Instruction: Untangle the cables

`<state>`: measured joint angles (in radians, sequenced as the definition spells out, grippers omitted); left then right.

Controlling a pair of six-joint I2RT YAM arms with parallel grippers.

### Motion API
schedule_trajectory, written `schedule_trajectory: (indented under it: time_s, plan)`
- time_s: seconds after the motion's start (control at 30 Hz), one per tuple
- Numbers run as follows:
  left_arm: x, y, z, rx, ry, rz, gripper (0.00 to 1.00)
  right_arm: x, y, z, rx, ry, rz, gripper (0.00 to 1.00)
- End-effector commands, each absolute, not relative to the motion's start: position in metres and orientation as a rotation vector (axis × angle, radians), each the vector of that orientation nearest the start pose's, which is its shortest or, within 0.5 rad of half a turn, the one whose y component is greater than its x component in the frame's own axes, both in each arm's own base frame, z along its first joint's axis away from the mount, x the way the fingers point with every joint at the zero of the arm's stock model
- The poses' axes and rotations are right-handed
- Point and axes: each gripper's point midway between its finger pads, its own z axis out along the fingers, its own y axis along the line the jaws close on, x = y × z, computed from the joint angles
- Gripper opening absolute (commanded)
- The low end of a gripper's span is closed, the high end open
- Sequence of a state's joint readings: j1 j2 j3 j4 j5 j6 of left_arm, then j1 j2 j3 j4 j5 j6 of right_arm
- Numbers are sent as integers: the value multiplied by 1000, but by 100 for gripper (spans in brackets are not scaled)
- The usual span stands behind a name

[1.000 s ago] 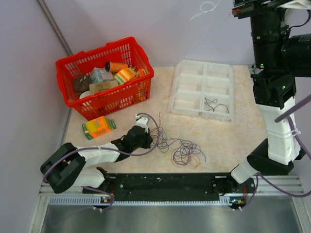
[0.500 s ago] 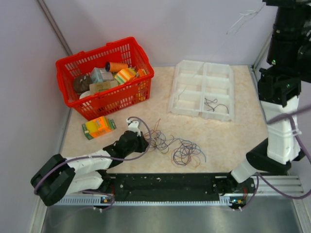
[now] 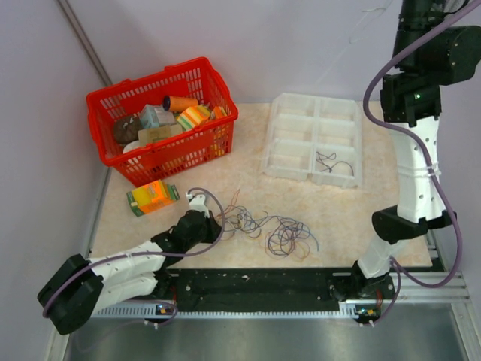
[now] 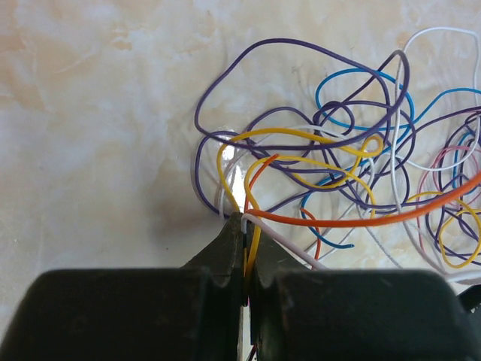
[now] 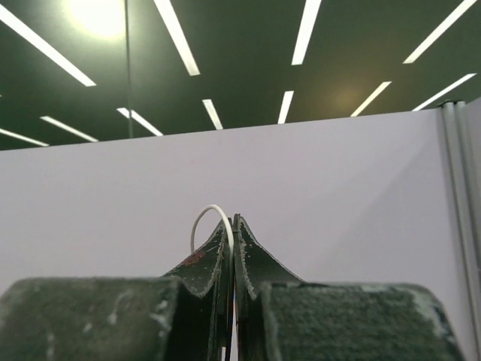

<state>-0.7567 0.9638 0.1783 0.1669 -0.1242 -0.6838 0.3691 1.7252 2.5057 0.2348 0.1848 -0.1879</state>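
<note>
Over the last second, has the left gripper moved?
Yes. The left gripper, jaws shut on a yellow cable, has drawn back toward the near table edge, away from the white tray.

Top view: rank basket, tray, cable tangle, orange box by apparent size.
1. basket, clearly largest
2. tray
3. cable tangle, with a loose spread close to the tray's, so this order is unsure
4. orange box, smallest

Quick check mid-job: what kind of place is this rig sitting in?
Probably an indoor robot test booth: plain partition walls, strip ceiling lights overhead, and a black mounting plate at the near edge.
</note>
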Motion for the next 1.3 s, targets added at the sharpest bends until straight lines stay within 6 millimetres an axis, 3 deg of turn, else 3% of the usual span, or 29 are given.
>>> schedule_trajectory:
  time_s: [0.0, 0.1, 0.27, 0.4, 0.47, 0.87, 1.0, 1.27]
  plan:
    - [195, -188, 28, -20, 2258, -670, 0, 335, 68, 789, 67, 529, 132, 0]
    - [193, -187, 27, -26, 2267, -672, 0, 344, 71, 781, 42, 532, 100, 0]
    - [190, -186, 28, -18, 2247, -698, 0, 393, 52, 767, 46, 577, 29, 0]
    - [197, -191, 33, -16, 2227, -698, 0, 382, 69, 754, 0, 614, 159, 0]
    - [198, -196, 30, 9, 2264, -690, 0, 384, 74, 738, 9, 658, 222, 0]
    - [196, -205, 20, 73, 2318, -694, 0, 412, 109, 690, -105, 845, 346, 0]
    - [196, -204, 25, 68, 2294, -703, 0, 424, 119, 660, -117, 907, 406, 0]
    - [195, -202, 26, 66, 2285, -708, 0, 455, 142, 579, -124, 1068, 514, 0]
